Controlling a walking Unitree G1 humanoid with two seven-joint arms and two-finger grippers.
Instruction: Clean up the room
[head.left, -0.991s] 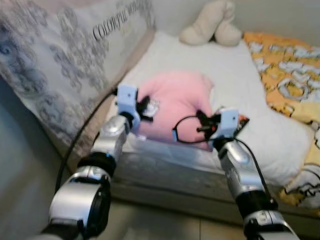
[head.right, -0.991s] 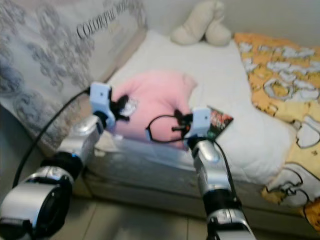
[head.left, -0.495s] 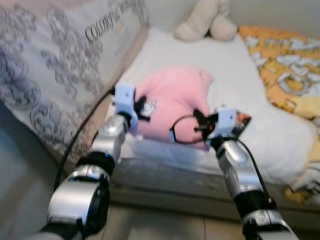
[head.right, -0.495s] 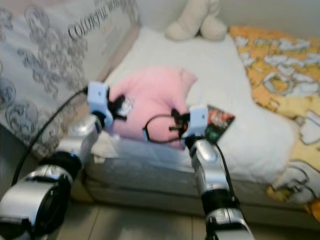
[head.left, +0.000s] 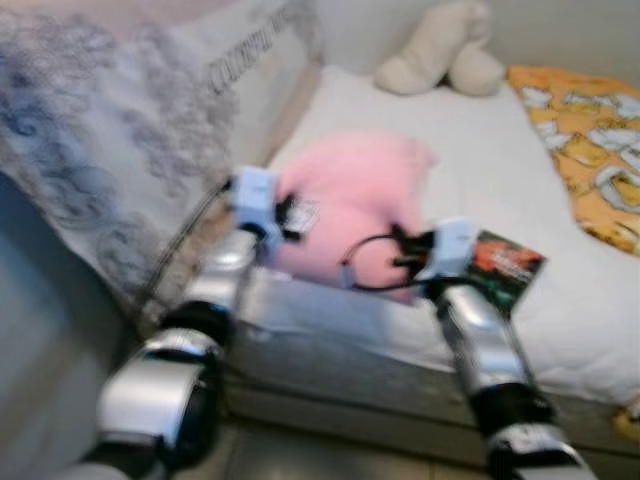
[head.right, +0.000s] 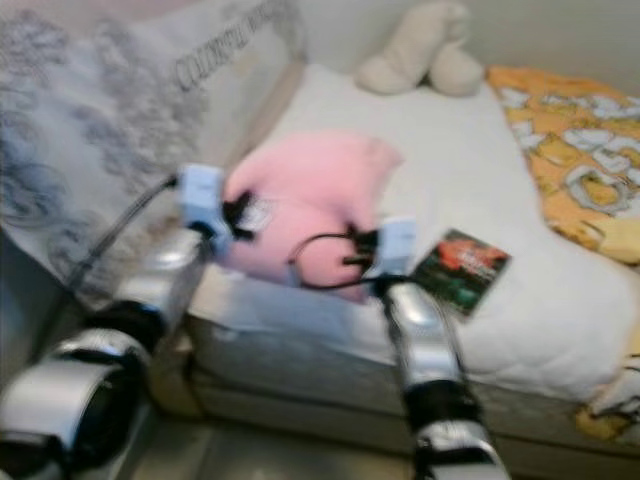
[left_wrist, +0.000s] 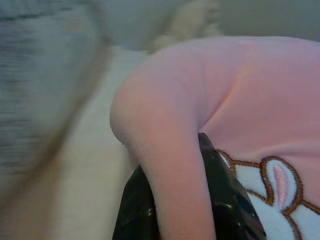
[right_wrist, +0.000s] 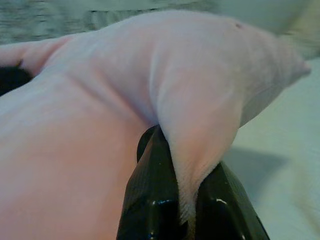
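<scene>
Bedroom, one bed (head.left: 470, 180) with a white sheet, seen by you from its near long edge. Item one: pink plush cushion (head.left: 352, 205), lying close to that near edge toward the head end, with an embroidered patch visible in the left wrist view. Your left gripper (left_wrist: 190, 200) is pressed together on a fold of it at the side nearer the headboard; your right gripper (right_wrist: 187, 200) pinches a second fold at the opposite side, black fingers (right_wrist: 150, 200) closed on pink fabric. So the cushion is held at two points, but whether it is lifted off the sheet cannot be told from these blurred frames. Item two: large grey patterned pillow (head.left: 130, 130) with printed lettering, propped along the head end, beside the cushion. Item three: cream plush toy (head.left: 440, 60) at the far edge, against the wall. Item four: dark booklet or packet with red print (head.left: 505, 265), flat on the sheet just beside your right wrist, near the near edge. Item five: orange patterned blanket (head.left: 590, 150), bunched toward the foot end. Status, as a judgement: tidying looks to be at an early stage; the cushion is grasped but not yet set in a final place, and the booklet, toy and blanket appear untouched and remain for you to sort.
</scene>
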